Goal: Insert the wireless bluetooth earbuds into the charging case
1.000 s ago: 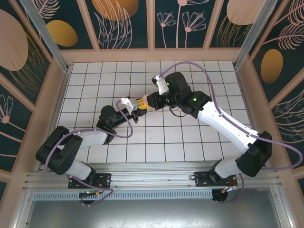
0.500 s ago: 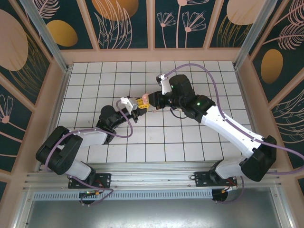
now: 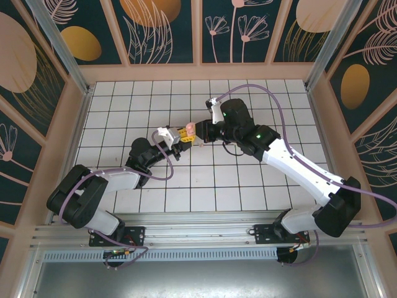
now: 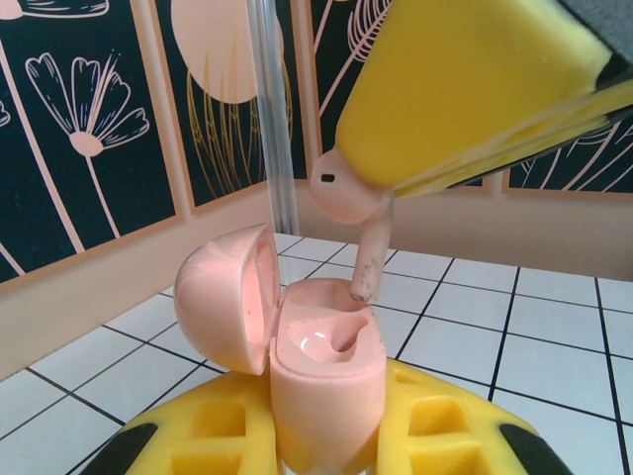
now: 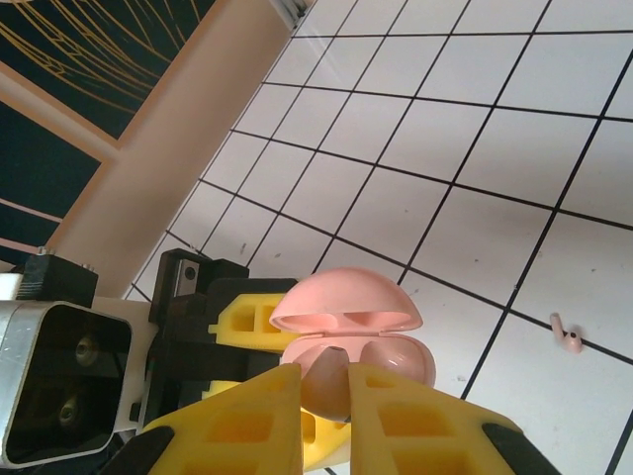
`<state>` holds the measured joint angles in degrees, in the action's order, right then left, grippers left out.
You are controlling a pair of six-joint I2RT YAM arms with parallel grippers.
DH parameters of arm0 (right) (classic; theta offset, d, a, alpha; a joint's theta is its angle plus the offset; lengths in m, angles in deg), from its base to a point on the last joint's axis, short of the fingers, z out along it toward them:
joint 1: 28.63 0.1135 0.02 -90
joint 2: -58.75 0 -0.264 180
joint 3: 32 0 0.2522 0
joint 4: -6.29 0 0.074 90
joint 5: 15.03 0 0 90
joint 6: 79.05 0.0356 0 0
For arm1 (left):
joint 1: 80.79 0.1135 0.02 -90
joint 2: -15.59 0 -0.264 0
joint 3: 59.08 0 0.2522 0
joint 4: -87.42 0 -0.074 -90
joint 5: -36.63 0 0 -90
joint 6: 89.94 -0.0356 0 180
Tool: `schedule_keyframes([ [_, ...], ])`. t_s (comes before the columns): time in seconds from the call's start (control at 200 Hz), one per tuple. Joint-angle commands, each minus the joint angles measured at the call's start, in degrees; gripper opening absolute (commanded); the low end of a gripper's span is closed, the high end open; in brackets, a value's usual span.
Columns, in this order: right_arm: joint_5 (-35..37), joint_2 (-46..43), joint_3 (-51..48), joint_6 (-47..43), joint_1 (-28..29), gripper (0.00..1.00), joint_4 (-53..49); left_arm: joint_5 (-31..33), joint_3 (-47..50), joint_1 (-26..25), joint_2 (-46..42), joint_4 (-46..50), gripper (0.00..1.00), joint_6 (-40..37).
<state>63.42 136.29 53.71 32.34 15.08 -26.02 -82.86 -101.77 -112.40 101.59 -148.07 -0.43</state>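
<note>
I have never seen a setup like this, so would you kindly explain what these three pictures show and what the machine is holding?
These are two white and black robot arms bolted side by side at the near edge of a white tiled table. The wide picture looks down from above and behind them. The other two pictures come from a small camera on each wrist. The left gripper is shut on a small salmon-pink rounded plastic charging case, whose lid stands open. The right gripper pinches a pale pink plastic earbud between its yellow fingers. The stem points down at the case's open top. A second earbud lies loose on a tile, seen in the right wrist picture.
</note>
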Motion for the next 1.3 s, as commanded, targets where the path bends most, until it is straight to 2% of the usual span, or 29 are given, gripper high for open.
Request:
schedule_keyframes([
  [0.0, 0.92, 0.33, -0.81, 0.83, -0.37, 0.16, 1.65, -0.25, 0.01, -0.03, -1.36, -2.21, 0.06, -1.0],
  [0.33, 2.32, 0.69, -1.27, 2.21, -0.55, 0.16, 3.3, -0.26, 0.02, -0.06, -1.71, -2.38, 0.06, -1.18],
  [0.876, 0.3, 2.57, -1.11, 6.4, 0.15, 0.16, 2.85, 1.77, 0.23, -0.05, -2.5, -2.21, 0.07, -1.93],
  [1.296, -4.09, 3.05, -0.46, 7.66, 0.07, 0.16, 1.29, 2.18, 0.17, -0.11, -2.75, -0.71, 0.07, -5.27],
])
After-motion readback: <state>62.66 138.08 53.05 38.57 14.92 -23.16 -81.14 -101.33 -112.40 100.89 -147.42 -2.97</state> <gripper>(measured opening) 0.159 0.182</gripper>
